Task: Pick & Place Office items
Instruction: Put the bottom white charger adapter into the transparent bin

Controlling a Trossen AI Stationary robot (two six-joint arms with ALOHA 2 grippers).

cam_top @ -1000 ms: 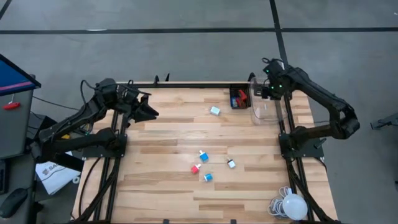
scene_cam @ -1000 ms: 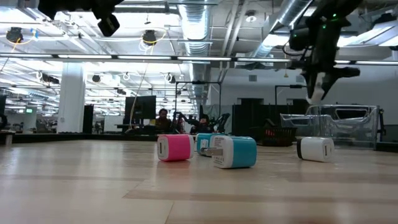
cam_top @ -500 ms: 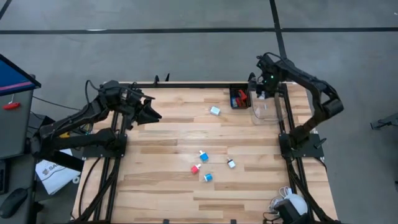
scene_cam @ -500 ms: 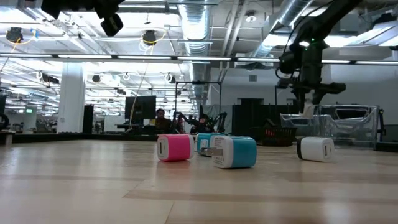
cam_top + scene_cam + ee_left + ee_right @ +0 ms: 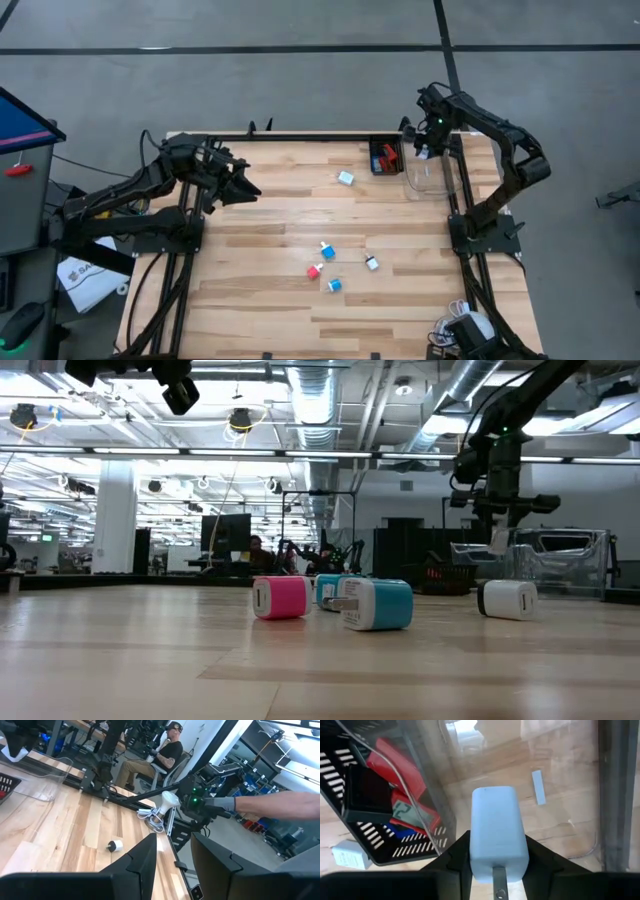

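Small charger blocks lie on the table: a light blue one [image 5: 345, 178] near the black tray, two blue ones [image 5: 327, 250] [image 5: 334, 285], a red one [image 5: 314, 271] and a white one [image 5: 371, 263]. The low view shows the pink-red block [image 5: 280, 598], a blue block [image 5: 378, 605] and the white block [image 5: 508, 600] resting on their flat sides. My right gripper [image 5: 424, 150] [image 5: 498, 851] hovers over the clear bin [image 5: 432, 178], shut on a pale block. My left gripper [image 5: 243, 186] [image 5: 172, 860] hangs open above the table's left part, touching nothing. My right gripper pinches the pale block [image 5: 497, 820] between its two fingers [image 5: 457, 857], one on each long side, near the end with the metal prong [image 5: 499, 877]. The fingers point down from above. The block is lifted clear over the bin's floor [image 5: 560, 780].
The black tray [image 5: 383, 158] [image 5: 380, 845] beside the bin holds red, black and blue pieces. A white lamp ball with cable [image 5: 468, 327] [image 5: 169, 800] sits at the near right corner, and a person's gloved hand [image 5: 220, 804] is next to it. Another person sits beyond the table.
My right arm has folded its elbow in, and its gripper has sunk toward the clear bin, still shut on the pale block. My left gripper has drifted slightly right and toward the near edge. A hand has come in at the lamp ball.
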